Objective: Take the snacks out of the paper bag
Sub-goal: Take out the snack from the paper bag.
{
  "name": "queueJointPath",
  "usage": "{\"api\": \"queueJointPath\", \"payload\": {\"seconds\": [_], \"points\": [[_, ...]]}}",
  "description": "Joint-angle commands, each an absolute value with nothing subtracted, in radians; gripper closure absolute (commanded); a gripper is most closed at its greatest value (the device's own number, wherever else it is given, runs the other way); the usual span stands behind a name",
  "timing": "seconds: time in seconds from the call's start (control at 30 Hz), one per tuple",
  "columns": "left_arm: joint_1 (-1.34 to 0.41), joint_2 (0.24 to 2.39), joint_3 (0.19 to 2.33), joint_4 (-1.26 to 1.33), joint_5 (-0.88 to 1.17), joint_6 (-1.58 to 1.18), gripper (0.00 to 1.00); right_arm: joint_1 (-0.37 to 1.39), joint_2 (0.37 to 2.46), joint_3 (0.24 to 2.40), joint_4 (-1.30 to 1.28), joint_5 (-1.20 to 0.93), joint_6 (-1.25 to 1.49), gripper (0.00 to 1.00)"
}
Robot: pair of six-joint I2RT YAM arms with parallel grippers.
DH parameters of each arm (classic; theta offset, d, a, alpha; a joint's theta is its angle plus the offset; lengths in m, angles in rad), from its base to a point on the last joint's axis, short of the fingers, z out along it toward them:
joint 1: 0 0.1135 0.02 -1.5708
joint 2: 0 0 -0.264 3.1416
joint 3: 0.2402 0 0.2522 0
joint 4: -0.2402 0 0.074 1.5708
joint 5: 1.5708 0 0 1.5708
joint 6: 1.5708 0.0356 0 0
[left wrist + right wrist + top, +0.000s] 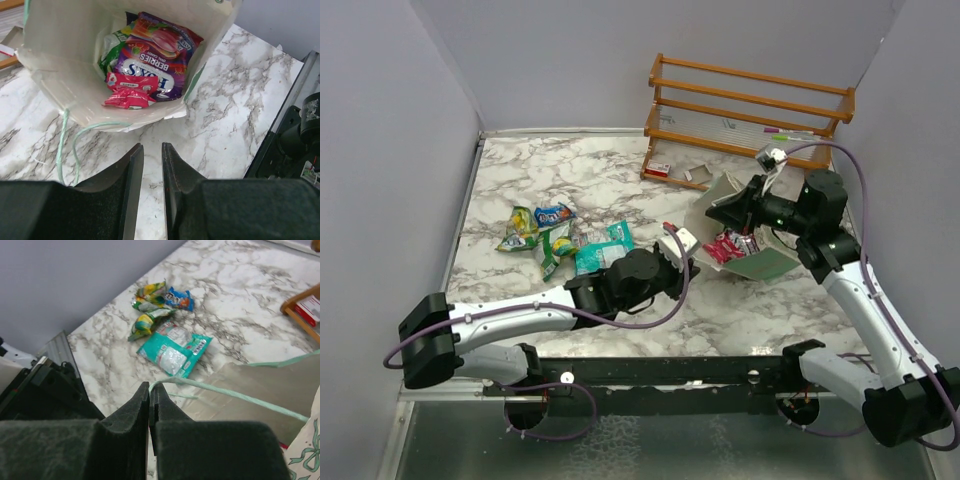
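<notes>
The pale green paper bag [765, 262] is at the right, its mouth facing up. Inside it, the left wrist view shows a red-purple candy packet [152, 62], a small red-pink packet [127, 92] and part of a green packet [111, 50]. My left gripper [152, 150] is slightly open and empty, just beside the bag's mouth [692, 260]. My right gripper [152, 387] is shut on the bag's thin string handle [225, 390] and holds it up [738, 207]. A teal-white packet [603, 248], yellow-green packets [523, 228] and a blue packet [555, 213] lie on the table to the left.
A wooden rack [750, 105] stands at the back right, with a small red-white box [658, 169] at its foot. The marble table [580, 165] is walled at the left, back and right. The packets outside the bag also show in the right wrist view [175, 347].
</notes>
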State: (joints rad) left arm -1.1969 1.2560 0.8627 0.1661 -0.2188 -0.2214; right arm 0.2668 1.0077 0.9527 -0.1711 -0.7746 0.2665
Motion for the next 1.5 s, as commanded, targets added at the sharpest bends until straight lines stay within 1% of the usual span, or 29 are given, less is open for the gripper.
{"api": "queueJointPath", "payload": {"seconds": [0.0, 0.13, 0.23, 0.3, 0.43, 0.53, 0.73, 0.87, 0.97, 1.03, 1.17, 1.3, 1.47], "points": [[-1.186, 1.174, 0.809, 0.196, -0.282, -0.274, 0.73, 0.27, 1.016, 0.976, -0.045, -0.93, 0.331, 0.98], [-1.185, 1.145, 0.77, 0.213, -0.258, -0.292, 0.7, 0.292, 1.039, 0.947, -0.002, -0.983, 0.388, 0.98], [-1.186, 1.123, 0.732, 0.236, -0.28, -0.303, 0.69, 0.36, 1.04, 0.907, 0.069, -0.965, 0.441, 0.98], [-1.184, 1.105, 0.708, 0.248, -0.292, -0.308, 0.69, 0.414, 1.048, 0.897, 0.069, -0.934, 0.444, 0.98], [-1.184, 1.075, 0.666, 0.256, -0.306, -0.325, 0.68, 0.442, 1.058, 0.879, 0.03, -0.959, 0.411, 0.98], [-1.184, 1.069, 0.635, 0.268, -0.303, -0.354, 0.67, 0.442, 1.04, 0.865, -0.051, -0.961, 0.331, 0.98], [-1.184, 1.138, 0.603, 0.347, -0.206, -0.383, 0.67, 0.442, 0.947, 0.811, -0.143, -0.88, 0.248, 0.98], [-1.184, 1.179, 0.617, 0.387, -0.177, -0.399, 0.68, 0.441, 0.872, 0.756, -0.122, -0.934, 0.245, 0.97], [-1.184, 1.162, 0.592, 0.432, -0.171, -0.412, 0.63, 0.442, 0.885, 0.735, -0.08, -1.043, 0.283, 0.97], [-1.184, 1.146, 0.573, 0.437, -0.191, -0.413, 0.59, 0.443, 0.926, 0.717, -0.01, -1.114, 0.352, 0.97], [-1.184, 1.118, 0.55, 0.411, -0.23, -0.412, 0.55, 0.484, 0.982, 0.672, 0.199, -1.121, 0.495, 0.97], [-1.184, 1.103, 0.542, 0.393, -0.221, -0.415, 0.55, 0.518, 1.002, 0.694, 0.206, -1.156, 0.486, 0.97], [-1.184, 1.132, 0.539, 0.446, -0.167, -0.411, 0.55, 0.523, 0.974, 0.693, 0.17, -1.251, 0.451, 0.97]]}}
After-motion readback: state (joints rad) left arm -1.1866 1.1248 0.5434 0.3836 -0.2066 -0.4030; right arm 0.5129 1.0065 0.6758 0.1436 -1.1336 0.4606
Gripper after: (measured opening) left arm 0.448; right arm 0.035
